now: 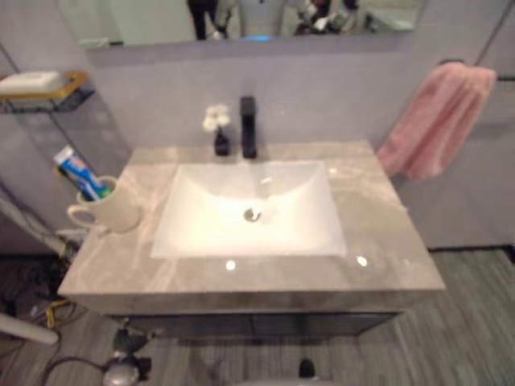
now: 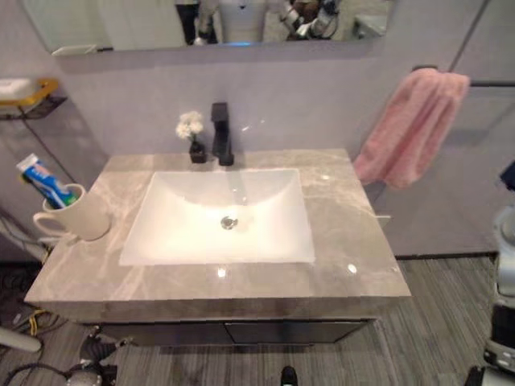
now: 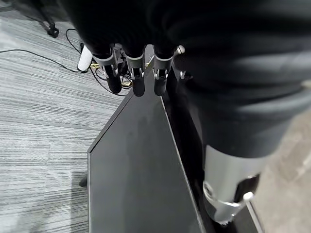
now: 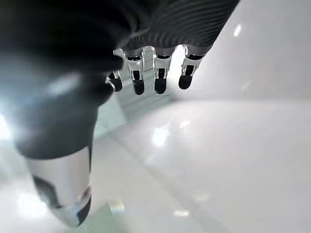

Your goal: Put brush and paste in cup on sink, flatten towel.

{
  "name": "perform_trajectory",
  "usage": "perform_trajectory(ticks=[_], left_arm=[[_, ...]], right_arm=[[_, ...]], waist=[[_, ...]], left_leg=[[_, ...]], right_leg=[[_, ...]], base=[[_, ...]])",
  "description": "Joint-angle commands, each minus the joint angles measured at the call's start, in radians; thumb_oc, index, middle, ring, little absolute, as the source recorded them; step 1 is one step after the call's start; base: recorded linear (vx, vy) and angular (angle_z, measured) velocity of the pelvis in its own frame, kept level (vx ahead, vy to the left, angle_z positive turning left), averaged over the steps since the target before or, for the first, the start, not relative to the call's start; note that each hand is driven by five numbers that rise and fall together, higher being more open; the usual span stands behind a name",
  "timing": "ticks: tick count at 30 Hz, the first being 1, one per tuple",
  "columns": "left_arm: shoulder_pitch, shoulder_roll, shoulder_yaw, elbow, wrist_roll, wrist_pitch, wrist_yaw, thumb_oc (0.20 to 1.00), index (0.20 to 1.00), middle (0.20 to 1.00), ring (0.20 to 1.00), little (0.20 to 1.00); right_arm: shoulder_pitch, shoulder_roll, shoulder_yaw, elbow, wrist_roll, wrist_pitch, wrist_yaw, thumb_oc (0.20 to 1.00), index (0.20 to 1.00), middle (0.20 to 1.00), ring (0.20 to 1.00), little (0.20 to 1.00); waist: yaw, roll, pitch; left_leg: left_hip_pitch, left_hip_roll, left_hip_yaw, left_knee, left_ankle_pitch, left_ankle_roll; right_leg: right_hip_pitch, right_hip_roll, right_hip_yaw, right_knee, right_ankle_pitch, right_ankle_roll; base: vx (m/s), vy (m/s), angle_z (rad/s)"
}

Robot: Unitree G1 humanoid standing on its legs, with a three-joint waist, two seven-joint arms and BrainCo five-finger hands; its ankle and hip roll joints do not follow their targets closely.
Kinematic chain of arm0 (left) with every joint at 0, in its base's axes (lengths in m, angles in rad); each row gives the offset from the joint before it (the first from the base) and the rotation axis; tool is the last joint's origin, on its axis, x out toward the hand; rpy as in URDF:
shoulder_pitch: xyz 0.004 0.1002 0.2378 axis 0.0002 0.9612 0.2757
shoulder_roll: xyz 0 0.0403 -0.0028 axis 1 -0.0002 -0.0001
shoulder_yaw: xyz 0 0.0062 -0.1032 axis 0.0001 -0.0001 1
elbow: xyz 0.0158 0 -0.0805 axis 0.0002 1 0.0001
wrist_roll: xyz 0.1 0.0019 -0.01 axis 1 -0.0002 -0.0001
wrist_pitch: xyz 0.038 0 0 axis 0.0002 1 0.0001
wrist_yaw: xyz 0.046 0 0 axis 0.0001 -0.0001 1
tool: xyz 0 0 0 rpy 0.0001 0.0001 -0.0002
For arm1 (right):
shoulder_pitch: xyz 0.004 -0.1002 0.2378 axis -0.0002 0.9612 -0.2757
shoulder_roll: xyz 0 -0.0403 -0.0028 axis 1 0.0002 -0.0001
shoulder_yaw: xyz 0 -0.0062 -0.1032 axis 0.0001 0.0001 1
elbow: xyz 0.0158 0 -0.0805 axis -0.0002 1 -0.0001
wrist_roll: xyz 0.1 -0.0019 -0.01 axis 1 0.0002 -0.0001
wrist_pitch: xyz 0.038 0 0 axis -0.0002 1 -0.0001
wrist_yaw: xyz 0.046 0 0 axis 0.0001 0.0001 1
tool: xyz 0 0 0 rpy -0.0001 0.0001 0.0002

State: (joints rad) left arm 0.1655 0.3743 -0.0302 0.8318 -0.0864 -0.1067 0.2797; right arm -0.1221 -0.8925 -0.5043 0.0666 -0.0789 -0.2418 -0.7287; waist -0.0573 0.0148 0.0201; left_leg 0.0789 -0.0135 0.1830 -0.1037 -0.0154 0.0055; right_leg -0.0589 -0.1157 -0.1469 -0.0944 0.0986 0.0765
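The worktop (image 1: 386, 241) is a grey marbled slab with a white rectangular sink (image 1: 251, 211) set into its middle. A drain (image 1: 252, 214) sits at the centre of the basin.

A white cup (image 1: 114, 207) stands upright on the worktop near its left edge, just beside the left rim of the sink, with its handle turned toward the left edge. A blue-and-white paste tube (image 1: 78, 172) stands in the cup, tilted so that its upper end leans out toward the left. A green item shows beside the tube at the cup's rim; whether this is the brush cannot be told.

A black tap (image 1: 248, 127) stands at the rear edge of the worktop behind the sink. A small dark vase with white flowers (image 1: 217, 129) stands just to its left.

A pink towel (image 1: 434, 121) hangs from a rail on the wall beyond the right rear corner of the worktop. It is bunched and drapes in folds, not spread flat.

A wall shelf (image 1: 44, 90) beyond the left rear corner carries a white soap bar (image 1: 30, 80).

The left hand (image 3: 136, 73) shows in the left wrist view over grey floor (image 3: 39, 121) and a dark panel; its fingers (image 3: 138, 85) are extended straight and hold nothing. The right hand (image 4: 155, 73) shows in the right wrist view before a glossy white surface; its fingers (image 4: 160, 83) are likewise extended and hold nothing.
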Motion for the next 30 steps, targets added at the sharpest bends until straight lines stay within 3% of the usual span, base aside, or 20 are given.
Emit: perform_trajectory(ticks=[1,6,8,9,10,11,12,13,14,15,17,20,21,26,30], left_arm=[[-0.060,0.004,0.027,0.112,0.018,-0.006,0.019,1.000,1.000,1.000,1.000,1.000],[-0.075,-0.034,0.069,0.256,-0.017,0.021,0.034,1.000,1.000,1.000,1.000,1.000],[-0.079,-0.034,0.077,0.274,-0.017,0.026,0.037,1.000,1.000,1.000,1.000,1.000],[-0.081,-0.012,0.083,0.286,-0.024,0.027,0.031,1.000,1.000,1.000,1.000,1.000],[-0.088,-0.014,0.076,0.301,-0.034,0.032,0.011,1.000,1.000,1.000,1.000,1.000],[-0.092,-0.012,0.069,0.298,-0.039,0.035,-0.001,1.000,1.000,1.000,1.000,1.000],[-0.103,-0.006,0.064,0.314,-0.045,0.035,-0.017,1.000,1.000,1.000,1.000,1.000],[-0.104,-0.005,0.065,0.314,-0.045,0.035,-0.017,1.000,1.000,1.000,1.000,1.000],[-0.110,0.010,0.068,0.320,-0.044,0.032,-0.022,1.000,1.000,1.000,1.000,1.000],[-0.110,0.010,0.069,0.320,-0.044,0.032,-0.023,1.000,1.000,1.000,1.000,1.000],[-0.106,0.025,0.085,0.300,-0.048,0.023,-0.026,1.000,1.000,1.000,1.000,1.000],[-0.071,0.044,0.130,0.214,-0.067,0.014,-0.022,1.000,1.000,1.000,1.000,1.000],[-0.029,0.060,0.175,0.100,-0.093,0.001,-0.019,1.000,1.000,1.000,1.000,1.000],[0.037,0.091,0.245,-0.070,-0.118,-0.016,0.005,1.000,1.000,1.000,1.000,1.000],[0.104,0.090,0.327,-0.246,-0.138,-0.032,0.033,1.000,1.000,1.000,1.000,1.000]], right_arm=[[0.025,0.008,-0.078,0.066,-0.033,0.037,-0.020,1.000,1.000,1.000,1.000,1.000],[0.154,0.144,-0.114,0.372,0.112,0.066,-0.020,1.000,1.000,1.000,1.000,1.000],[0.186,0.148,-0.073,0.577,0.109,0.129,-0.027,1.000,1.000,1.000,1.000,1.000],[0.177,0.176,-0.010,0.880,0.284,0.164,0.135,1.000,1.000,1.000,1.000,1.000],[0.148,0.166,0.047,1.039,0.324,0.185,0.210,1.000,1.000,1.000,1.000,1.000],[0.121,0.177,0.099,1.115,0.329,0.192,0.241,1.000,1.000,1.000,1.000,1.000],[0.102,0.259,0.184,1.281,0.339,0.215,0.337,1.000,1.000,1.000,1.000,1.000],[0.101,0.259,0.185,1.283,0.339,0.214,0.337,1.000,1.000,1.000,1.000,1.000],[0.103,0.343,0.277,1.430,0.270,0.258,0.412,1.000,1.000,1.000,1.000,1.000],[0.101,0.343,0.278,1.432,0.271,0.258,0.413,1.000,1.000,1.000,1.000,1.000],[0.114,0.439,0.412,1.477,0.130,0.286,0.469,1.000,1.000,1.000,1.000,1.000],[0.150,0.501,0.405,1.446,0.159,0.274,0.491,1.000,1.000,1.000,1.000,1.000],[0.164,0.544,0.438,1.436,0.136,0.278,0.515,1.000,1.000,1.000,1.000,1.000],[0.170,0.551,0.555,1.354,0.006,0.278,0.521,1.000,1.000,1.000,1.000,1.000],[0.158,0.539,0.499,1.287,0.082,0.259,0.495,1.000,1.000,1.000,1.000,1.000]], waist=[[0.011,-0.015,0.017],[-0.019,-0.006,0.018],[-0.017,-0.005,0.018],[-0.008,-0.010,0.021],[-0.007,-0.010,0.023],[-0.002,-0.010,0.024],[0.013,-0.009,0.029],[0.012,-0.010,0.028],[0.024,-0.008,0.031],[0.022,-0.008,0.030],[0.034,-0.005,0.032],[0.041,0.002,0.032],[0.049,0.008,0.036],[0.060,0.009,0.033],[0.070,0.011,0.031]], left_leg=[[-0.048,0.011,-0.035,0.016,-0.066,0.040],[-0.047,0.016,-0.028,0.016,-0.065,0.038],[-0.049,0.016,-0.031,0.016,-0.063,0.036],[-0.048,0.017,-0.033,0.016,-0.064,0.032],[-0.052,0.017,-0.034,0.016,-0.061,0.030],[-0.055,0.017,-0.037,0.016,-0.058,0.028],[-0.057,0.017,-0.047,0.016,-0.054,0.025],[-0.059,0.017,-0.048,0.016,-0.052,0.025],[-0.061,0.017,-0.060,0.016,-0.051,0.022],[-0.063,0.017,-0.061,0.016,-0.050,0.022],[-0.067,0.017,-0.075,0.016,-0.045,0.019],[-0.072,0.019,-0.087,0.016,-0.037,0.014],[-0.074,0.021,-0.099,0.016,-0.031,0.009],[-0.075,0.021,-0.118,0.016,-0.027,0.005],[-0.072,0.023,-0.115,0.016,-0.027,0.003]], right_leg=[[0.110,-0.035,-0.028,0.007,-0.099,0.043],[0.105,-0.027,-0.019,0.007,-0.098,0.038],[0.103,-0.025,-0.019,0.007,-0.098,0.037],[0.107,-0.024,-0.022,0.007,-0.098,0.037],[0.104,-0.022,-0.024,0.007,-0.096,0.035],[0.104,-0.022,-0.027,0.007,-0.096,0.034],[0.108,-0.020,-0.040,0.007,-0.101,0.031],[0.106,-0.021,-0.041,0.007,-0.100,0.030],[0.114,-0.020,-0.057,0.007,-0.103,0.028],[0.112,-0.021,-0.058,0.007,-0.103,0.028],[0.118,-0.022,-0.077,0.007,-0.107,0.025],[0.122,-0.022,-0.094,0.007,-0.112,0.024],[0.129,-0.023,-0.110,0.007,-0.114,0.021],[0.141,-0.021,-0.131,0.007,-0.122,0.018],[0.141,-0.021,-0.131,0.007,-0.124,0.019]], base=[[0.01,-0.034,-0.23],[0.00,-0.034,-0.25],[-0.02,-0.034,-0.10],[-0.04,-0.040,-0.03],[-0.04,-0.038,-0.03],[-0.04,-0.054,0.04],[-0.02,-0.041,0.03],[-0.02,-0.071,0.09],[-0.01,-0.039,0.09],[-0.01,-0.064,0.22],[0.00,-0.066,0.25],[0.01,-0.066,0.31],[0.00,-0.050,0.10],[0.00,-0.044,0.25],[0.00,-0.008,0.02]])
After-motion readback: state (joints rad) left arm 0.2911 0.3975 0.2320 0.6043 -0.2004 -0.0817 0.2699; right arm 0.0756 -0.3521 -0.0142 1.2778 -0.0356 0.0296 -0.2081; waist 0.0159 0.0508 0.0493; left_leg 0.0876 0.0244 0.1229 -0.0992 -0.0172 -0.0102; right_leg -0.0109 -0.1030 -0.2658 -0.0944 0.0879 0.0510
